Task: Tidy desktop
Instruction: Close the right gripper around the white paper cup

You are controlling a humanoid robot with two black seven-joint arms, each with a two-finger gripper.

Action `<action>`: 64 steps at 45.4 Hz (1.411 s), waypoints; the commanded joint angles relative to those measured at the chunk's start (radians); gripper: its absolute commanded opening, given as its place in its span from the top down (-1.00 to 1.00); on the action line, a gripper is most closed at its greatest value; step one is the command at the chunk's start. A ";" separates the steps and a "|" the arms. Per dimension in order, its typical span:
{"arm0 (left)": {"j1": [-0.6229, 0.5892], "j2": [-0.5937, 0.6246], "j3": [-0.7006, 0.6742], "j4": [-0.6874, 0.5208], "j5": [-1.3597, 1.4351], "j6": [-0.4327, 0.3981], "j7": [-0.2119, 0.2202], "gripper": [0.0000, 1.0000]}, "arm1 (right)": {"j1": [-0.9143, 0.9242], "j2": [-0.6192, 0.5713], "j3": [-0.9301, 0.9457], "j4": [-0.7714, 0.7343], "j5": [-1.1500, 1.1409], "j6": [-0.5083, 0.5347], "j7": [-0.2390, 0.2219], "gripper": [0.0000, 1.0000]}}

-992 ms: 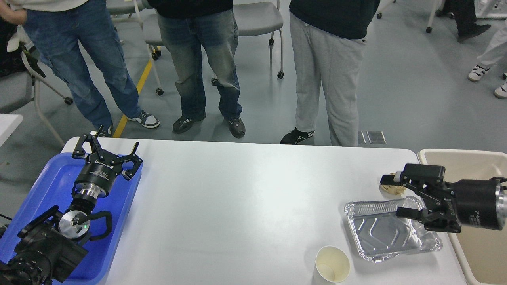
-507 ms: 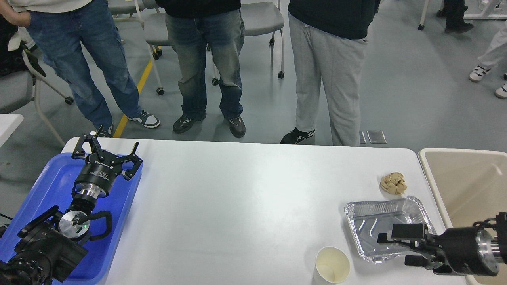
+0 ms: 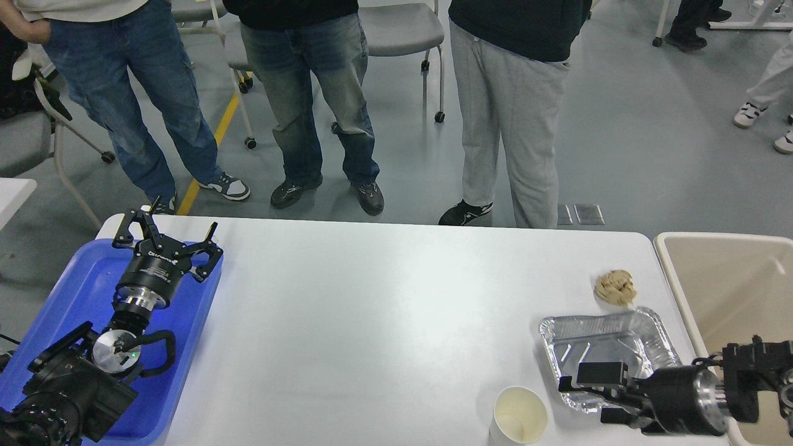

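Right claw sits low at the foil tray edge, probably lining up a grab; its jaws are open. Left claw spread open, parked over blue tray. Desk fills the middle.

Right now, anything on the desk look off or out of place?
Yes. A crumpled brown wad lies loose on the desktop near its far right corner, just beyond the empty foil tray. The tray sits slightly skewed with a crinkled rim. A paper cup stands upright at the near edge. No spill visible.
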 commanded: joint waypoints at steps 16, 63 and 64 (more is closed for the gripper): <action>0.000 0.000 0.000 0.000 0.000 0.000 0.000 -1.00 | -0.084 0.166 -0.003 -0.103 -0.015 -0.079 0.002 -1.00; 0.000 0.000 0.000 0.000 0.000 0.000 0.000 -1.00 | -0.149 0.209 -0.034 -0.125 -0.096 -0.176 0.071 0.33; 0.000 0.000 0.000 0.000 0.000 0.000 0.000 -1.00 | -0.149 0.209 -0.040 -0.126 -0.099 -0.180 0.071 0.46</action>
